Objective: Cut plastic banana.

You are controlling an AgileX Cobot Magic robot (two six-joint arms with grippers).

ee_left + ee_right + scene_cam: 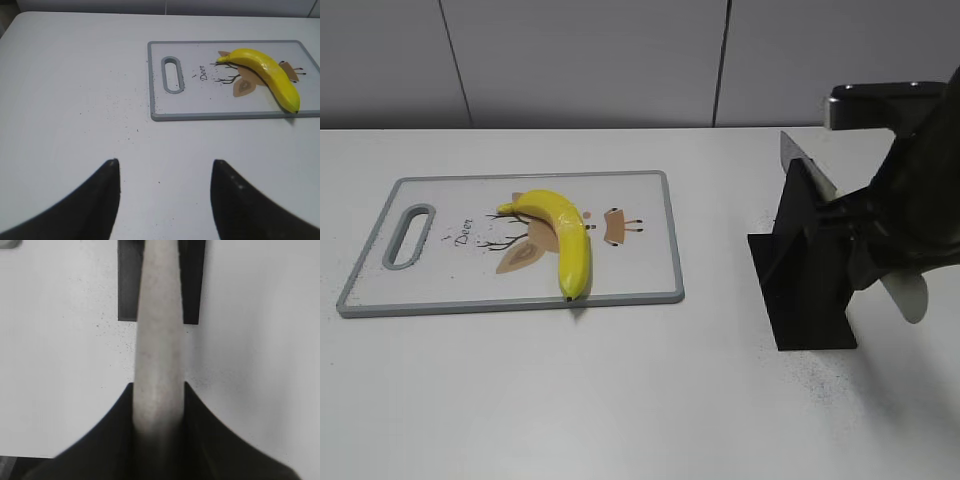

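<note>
The plastic banana [563, 236] is laid diagonally on the cutting board [640, 280], tip at the near edge. Left claw [165, 172] is held spread above bare surface [75, 100]. Right claw [159, 405] is pinched on the knife handle [159, 340] at the black holder [805, 290].

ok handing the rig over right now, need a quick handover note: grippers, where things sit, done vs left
Left gripper: open, empty, hovering over bare table short of the cutting board.
Right gripper: shut on the knife handle, knife at the black knife stand.
Plastic banana: whole, on the cutting board, tip at its near edge.
Done: knife gripped.
Left: bring the knife over, likely steady the banana, cut.
</note>
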